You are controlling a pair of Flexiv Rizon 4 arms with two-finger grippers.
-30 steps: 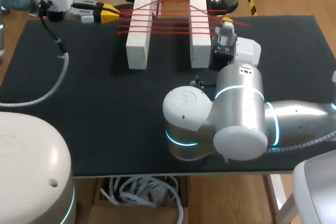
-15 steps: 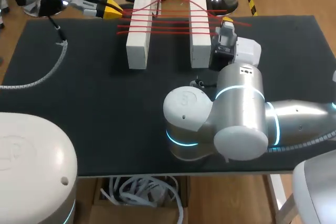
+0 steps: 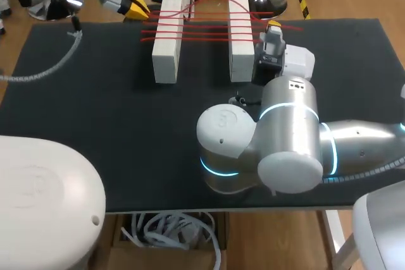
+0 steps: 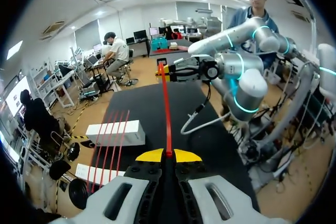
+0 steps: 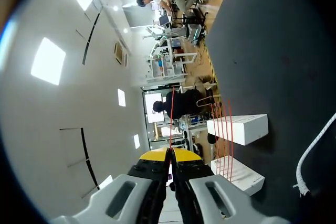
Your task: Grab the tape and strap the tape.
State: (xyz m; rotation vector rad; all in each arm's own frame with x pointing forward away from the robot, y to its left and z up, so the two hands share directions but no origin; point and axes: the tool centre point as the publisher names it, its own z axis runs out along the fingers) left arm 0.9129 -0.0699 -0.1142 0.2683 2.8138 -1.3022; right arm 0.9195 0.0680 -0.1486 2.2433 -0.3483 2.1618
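Head view: my left hand [image 3: 138,10], pinched on the tape [image 3: 202,28], just swung toward 11 o'clock, tensioning it; right hand [image 3: 273,26] clamps it too.

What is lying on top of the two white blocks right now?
Several strands of red tape cross the tops of the left block and right block, spanning the gap between. Whether tape also passes beneath them cannot be seen; the blocks cover that.

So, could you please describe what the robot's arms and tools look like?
Both arms are rounded silver and white. The right arm has glowing cyan joint rings; the left arm carries a grey ribbed hose. The left tool and right tool have dark fingers with yellow tips.
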